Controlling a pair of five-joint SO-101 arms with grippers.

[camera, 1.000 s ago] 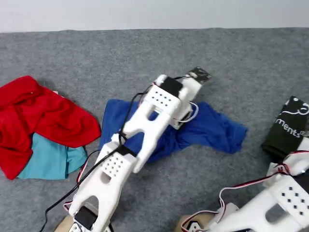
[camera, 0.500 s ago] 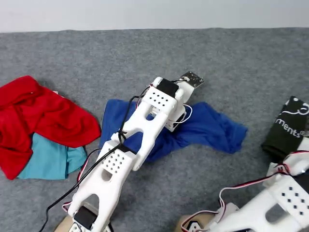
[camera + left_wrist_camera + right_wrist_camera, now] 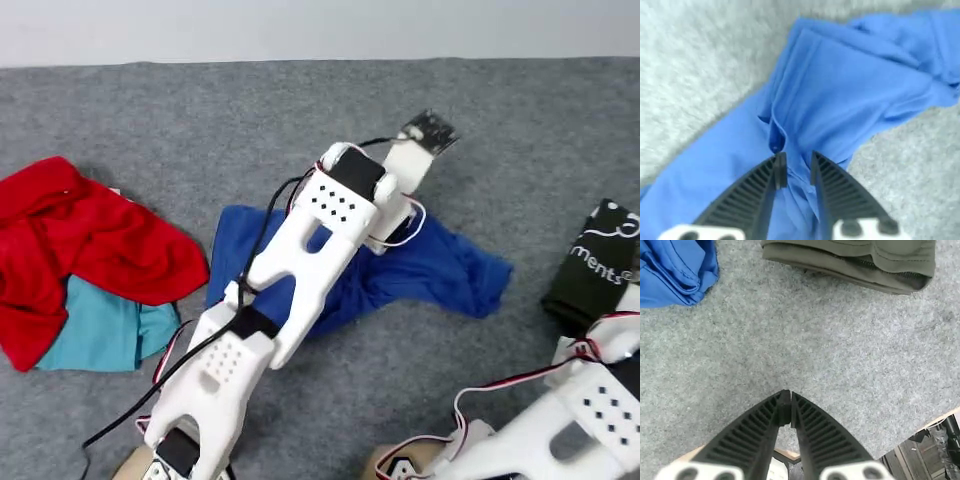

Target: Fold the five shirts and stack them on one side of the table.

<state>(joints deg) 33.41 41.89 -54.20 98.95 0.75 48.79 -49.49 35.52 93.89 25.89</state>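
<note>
Blue shirt (image 3: 850, 85) lies under the left hand (image 3: 795, 162), whose fingers are part open above it.

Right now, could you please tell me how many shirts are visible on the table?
4. A red shirt at the left, a teal shirt partly under it, a blue shirt in the middle, and a dark folded shirt at the right edge. A fifth may be hidden.

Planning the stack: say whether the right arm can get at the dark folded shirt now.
Probably yes: the right gripper hangs shut over bare table, the dark folded shirt just ahead, nothing between.
</note>
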